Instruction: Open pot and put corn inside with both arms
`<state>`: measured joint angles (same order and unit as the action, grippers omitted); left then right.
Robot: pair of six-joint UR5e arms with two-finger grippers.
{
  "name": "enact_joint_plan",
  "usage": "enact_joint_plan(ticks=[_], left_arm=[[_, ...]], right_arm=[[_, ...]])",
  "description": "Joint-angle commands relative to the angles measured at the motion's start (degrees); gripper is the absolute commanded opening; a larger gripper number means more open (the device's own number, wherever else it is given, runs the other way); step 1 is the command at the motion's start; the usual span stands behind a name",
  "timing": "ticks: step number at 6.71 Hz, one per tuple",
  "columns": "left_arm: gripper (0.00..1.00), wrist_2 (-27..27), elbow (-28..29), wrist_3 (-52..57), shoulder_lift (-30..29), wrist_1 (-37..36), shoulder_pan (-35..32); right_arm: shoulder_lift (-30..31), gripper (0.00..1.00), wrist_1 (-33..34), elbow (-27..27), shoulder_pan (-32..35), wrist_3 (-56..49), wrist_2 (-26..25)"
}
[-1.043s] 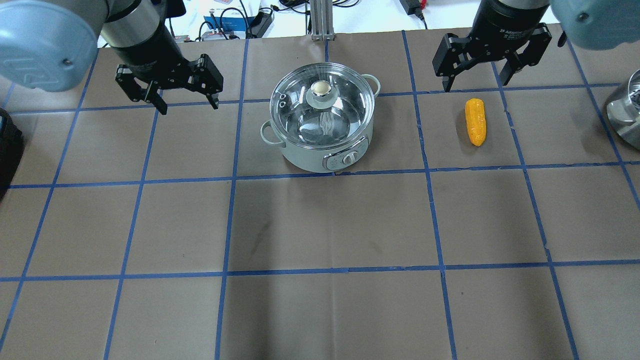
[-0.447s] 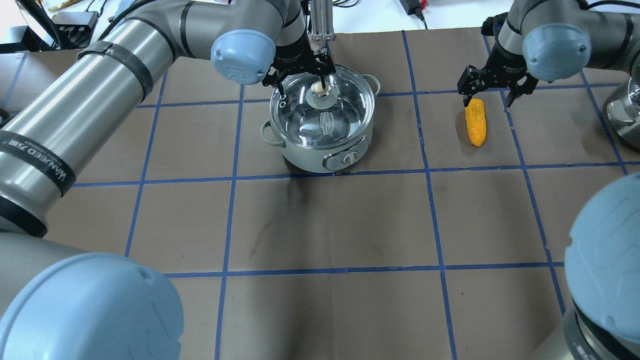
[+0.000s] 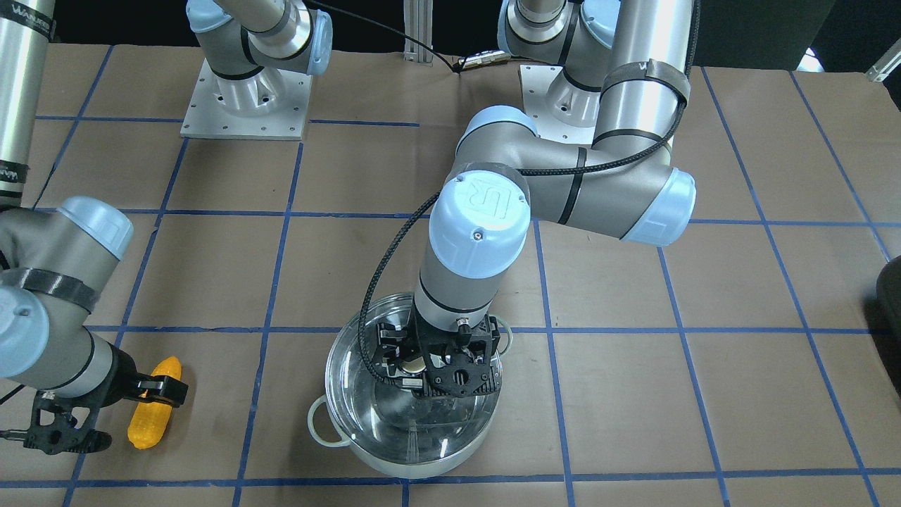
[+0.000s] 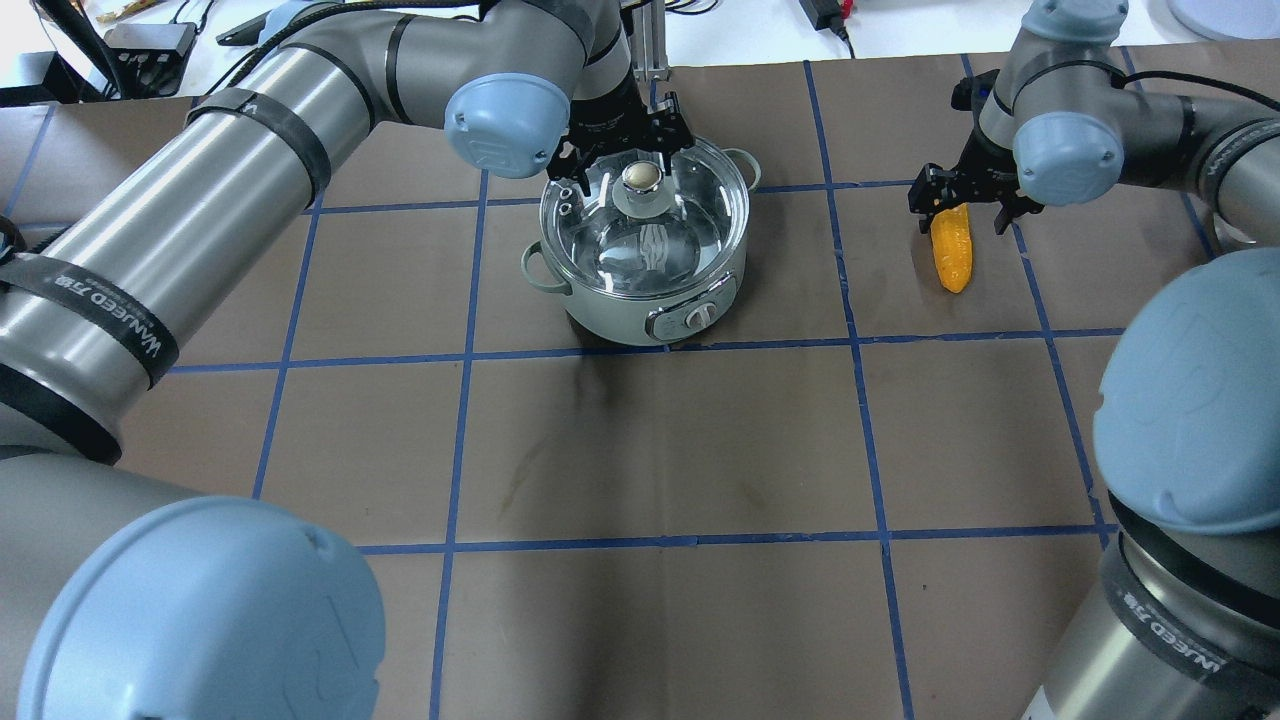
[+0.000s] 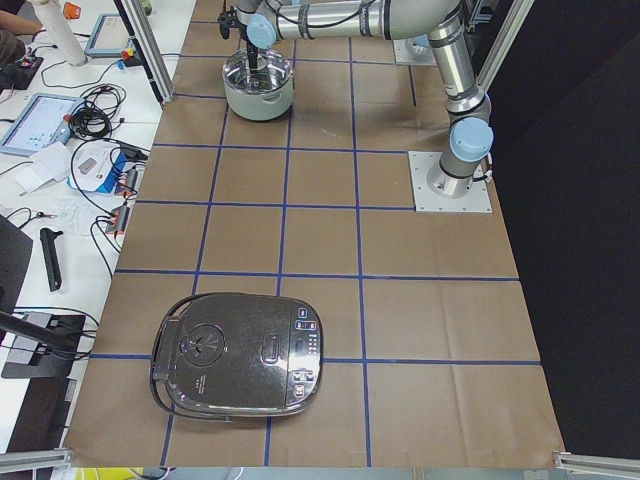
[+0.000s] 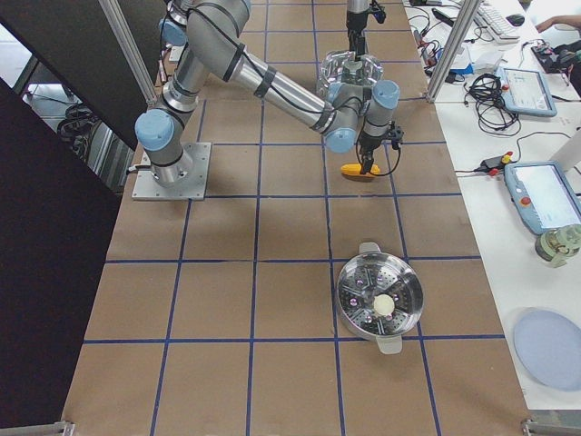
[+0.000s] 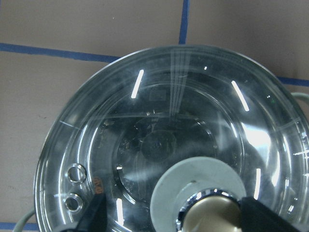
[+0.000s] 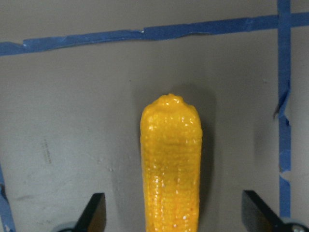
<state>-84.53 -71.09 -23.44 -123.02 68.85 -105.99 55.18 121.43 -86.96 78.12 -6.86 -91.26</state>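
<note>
Glass lid (image 4: 655, 240) sat closed on the pot (image 4: 610, 312); no step complete. Left claw (image 4: 627, 160) stood apart around the knob (image 4: 641, 176), right claw (image 4: 960, 212) apart astride the corn (image 4: 951, 255), which lay on the surface (image 4: 660, 450). Both grasps outstanding.

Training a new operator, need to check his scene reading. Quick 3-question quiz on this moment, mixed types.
1. Which gripper has its fingers either side of the corn?
2. The left gripper is open around: A) nothing B) the knob C) the corn.
3. True or false: the lid is off the pot.

Key: 1. The right gripper, open, with the corn lying on the table. 2. B. 3. False, the lid sits on the pot.
</note>
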Motion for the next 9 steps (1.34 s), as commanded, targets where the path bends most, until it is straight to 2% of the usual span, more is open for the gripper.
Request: enact_joint_plan(ticks=[1, 3, 4, 5, 6, 8, 9], left_arm=[[1.00, 0.1, 0.1, -1.0, 0.0, 0.0, -0.9], [1.00, 0.0, 0.0, -0.9, 0.0, 0.0, -1.4], [0.84, 0.0, 0.0, -0.1, 0.0, 0.0, -1.4], [0.23, 0.0, -0.1, -0.1, 0.0, 0.1, -1.4], [0.09, -0.1, 0.1, 0.1, 0.1, 0.0, -1.3], [0.09, -0.6, 3.2, 3.0, 2.4, 1.4, -1.0], [0.09, -0.6, 3.8, 3.2, 3.0, 3.0, 0.4]], right_arm=[[-1.3, 0.70, 2.4, -1.5, -0.1, -0.2, 0.4], [-1.3, 0.34, 3.3, -1.0, -0.1, -0.4, 0.6], [-1.0, 0.26, 3.0, -0.5, -0.1, -0.6, 0.4], [0.5, 0.24, 2.1, 0.9, -0.1, -0.5, -0.1], [5.1, 0.24, -3.3, 1.4, 0.0, -0.6, 0.3], [14.2, 0.24, -12.2, 1.4, 0.4, -0.5, 0.6], [15.1, 0.24, -12.7, 2.0, 1.2, 0.3, 0.8]])
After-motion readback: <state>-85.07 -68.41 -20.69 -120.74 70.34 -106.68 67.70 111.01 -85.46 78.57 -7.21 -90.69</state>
